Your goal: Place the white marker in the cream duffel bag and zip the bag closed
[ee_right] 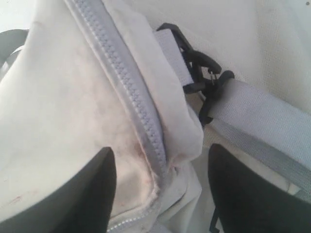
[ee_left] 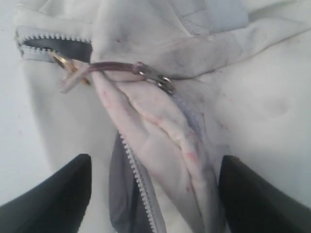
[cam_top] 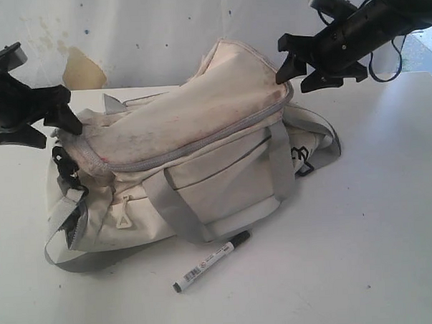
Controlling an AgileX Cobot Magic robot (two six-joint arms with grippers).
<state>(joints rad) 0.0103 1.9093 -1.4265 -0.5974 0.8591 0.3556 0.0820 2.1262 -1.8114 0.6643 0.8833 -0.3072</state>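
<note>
The cream duffel bag (cam_top: 201, 155) lies across the white table, its stained top flap raised and the grey zipper (cam_top: 201, 145) running along its edge. The white marker (cam_top: 210, 260) with a black cap lies on the table in front of the bag. My left gripper (cam_top: 60, 118) stands open at the bag's left end, astride a fold of fabric and an unzipped stretch of zipper teeth (ee_left: 138, 182); a reddish pull cord (ee_left: 114, 67) lies beyond. My right gripper (cam_top: 292, 71) stands open at the bag's right end, straddling the flap's zipper edge (ee_right: 131, 92).
Grey webbing straps (cam_top: 77, 261) trail off the bag's left and front. A black buckle (ee_right: 201, 73) and a grey strap (ee_right: 262, 114) sit beside the right gripper. A white wall with a torn patch (cam_top: 83, 67) is behind.
</note>
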